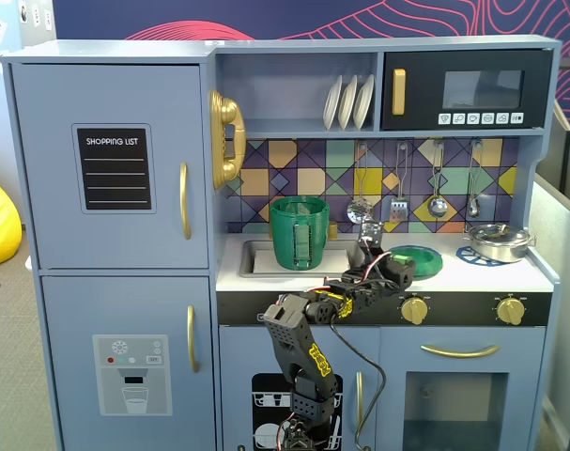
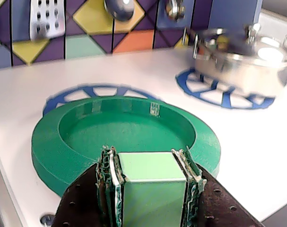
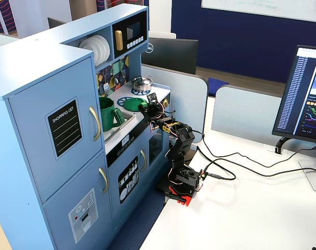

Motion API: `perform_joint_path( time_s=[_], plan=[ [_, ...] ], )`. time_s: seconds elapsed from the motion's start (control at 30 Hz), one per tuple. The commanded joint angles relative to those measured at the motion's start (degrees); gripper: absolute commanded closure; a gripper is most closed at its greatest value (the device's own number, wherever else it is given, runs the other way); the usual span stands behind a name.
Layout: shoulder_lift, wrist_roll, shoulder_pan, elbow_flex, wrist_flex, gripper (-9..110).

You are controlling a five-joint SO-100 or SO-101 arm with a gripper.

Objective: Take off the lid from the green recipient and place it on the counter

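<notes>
The bright-green lid (image 2: 53,146) lies flat on the white counter (image 2: 256,156), hollow side up, over the left blue burner print. My gripper (image 2: 150,156) stands at the lid's near rim. Its jaws are shut on a light-green block that stands up from that rim. In a fixed view the lid (image 1: 421,260) sits right of the gripper (image 1: 402,272). The dark-green recipient (image 1: 300,232) stands open in the sink, left of the gripper. In a fixed view from the side the recipient (image 3: 110,114), lid (image 3: 129,104) and gripper (image 3: 143,108) line up along the counter.
A silver pot (image 1: 499,241) sits on the right burner print, and it also shows in the wrist view (image 2: 242,61). Utensils hang on the tiled back wall above the counter. The steel sink (image 1: 256,258) lies at the counter's left. Gold knobs line the front edge.
</notes>
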Motion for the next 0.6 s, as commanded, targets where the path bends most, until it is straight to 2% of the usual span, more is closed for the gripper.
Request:
perform_joint_path(
  time_s=[0.0, 0.3, 0.4, 0.57],
  plan=[
    [0.44, -0.18, 0.26, -0.88, -2.99, 101],
    [1.32, 2.9, -0.18, -1.14, -3.25, 77],
    [2.11, 3.78, -0.26, -1.76, -3.16, 73],
    [8.26, 3.69, -0.35, -4.22, 4.66, 74]
  ],
)
